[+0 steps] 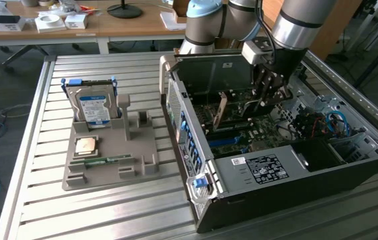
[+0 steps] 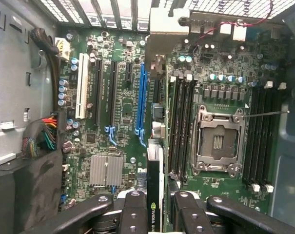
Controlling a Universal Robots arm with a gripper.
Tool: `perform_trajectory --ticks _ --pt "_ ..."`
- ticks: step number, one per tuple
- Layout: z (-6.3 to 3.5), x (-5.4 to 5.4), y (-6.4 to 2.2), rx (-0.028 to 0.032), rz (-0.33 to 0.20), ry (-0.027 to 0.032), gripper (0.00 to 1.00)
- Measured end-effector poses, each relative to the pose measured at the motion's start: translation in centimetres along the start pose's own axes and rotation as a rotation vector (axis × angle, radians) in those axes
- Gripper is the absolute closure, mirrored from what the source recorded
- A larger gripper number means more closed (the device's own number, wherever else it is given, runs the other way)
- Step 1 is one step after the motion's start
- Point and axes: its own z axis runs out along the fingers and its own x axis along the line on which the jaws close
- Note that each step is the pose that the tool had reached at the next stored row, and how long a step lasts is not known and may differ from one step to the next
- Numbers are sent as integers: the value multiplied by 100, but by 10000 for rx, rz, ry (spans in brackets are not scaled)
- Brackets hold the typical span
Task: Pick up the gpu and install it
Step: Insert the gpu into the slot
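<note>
The gpu [image 2: 154, 170] appears edge-on in the wrist view, a thin dark card with a green and white label near my fingers and a pale metal bracket [image 2: 169, 27] at its far end. My gripper [image 2: 159, 212] is shut on it, one black finger [image 2: 132, 209] on each side. The card hangs over the motherboard [image 2: 123, 126], beside the long blue slot [image 2: 142, 97]. Whether its edge touches the slot I cannot tell. In the exterior view my gripper [image 1: 267, 95] reaches down into the open computer case [image 1: 276, 165].
A grey parts holder [image 1: 109, 150] on the exterior view's left carries an upright hard drive [image 1: 94, 105], a processor chip [image 1: 85, 145] and a green memory stick [image 1: 105, 161]. On the board are the empty processor socket [image 2: 218, 141], black memory slots [image 2: 181, 122], a heat sink [image 2: 106, 170] and cable bundles [image 2: 45, 136].
</note>
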Motion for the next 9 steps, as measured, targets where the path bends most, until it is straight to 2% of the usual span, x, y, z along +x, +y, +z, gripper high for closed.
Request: perform_trajectory --ticks 9 --pt "13 1 0 13 274 -1 74"
